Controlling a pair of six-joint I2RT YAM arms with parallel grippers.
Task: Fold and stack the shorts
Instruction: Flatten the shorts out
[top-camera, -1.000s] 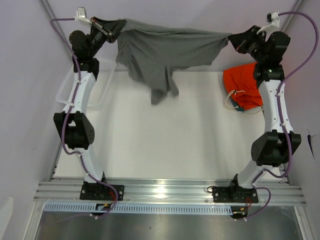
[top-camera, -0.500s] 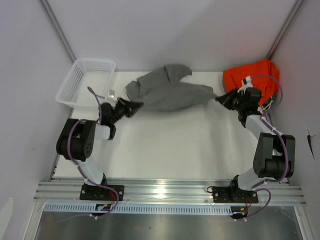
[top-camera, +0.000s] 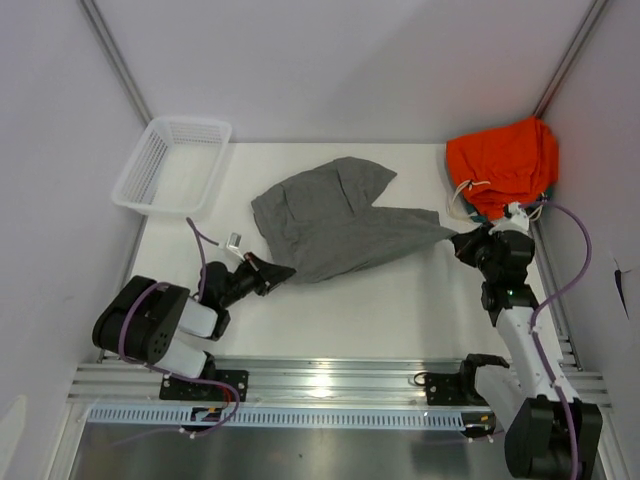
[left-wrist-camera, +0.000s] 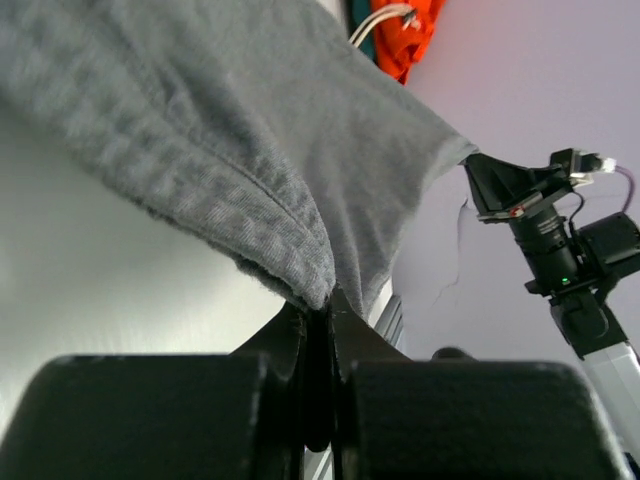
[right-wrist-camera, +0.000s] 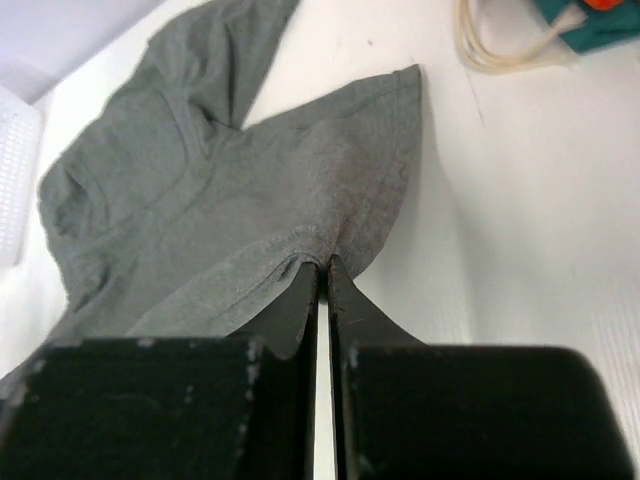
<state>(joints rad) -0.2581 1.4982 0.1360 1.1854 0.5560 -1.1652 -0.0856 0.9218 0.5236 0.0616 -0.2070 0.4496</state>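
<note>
The grey shorts (top-camera: 335, 220) lie spread on the white table, stretched between my two grippers. My left gripper (top-camera: 278, 271) is low on the table and shut on the shorts' near-left corner; the left wrist view shows the fabric (left-wrist-camera: 250, 150) pinched at the fingertips (left-wrist-camera: 318, 305). My right gripper (top-camera: 462, 240) is shut on the right corner of the shorts; the right wrist view shows the cloth (right-wrist-camera: 230, 200) pinched at the tips (right-wrist-camera: 325, 262).
A bright orange garment (top-camera: 500, 165) with a white drawstring lies at the back right, just behind my right gripper. A white mesh basket (top-camera: 170, 165) stands at the back left. Walls close the table on the left, back and right.
Both arms came down from holding the shorts high at the back, then pulled them toward the near side. The shorts now lie flatter and more spread on the table.
</note>
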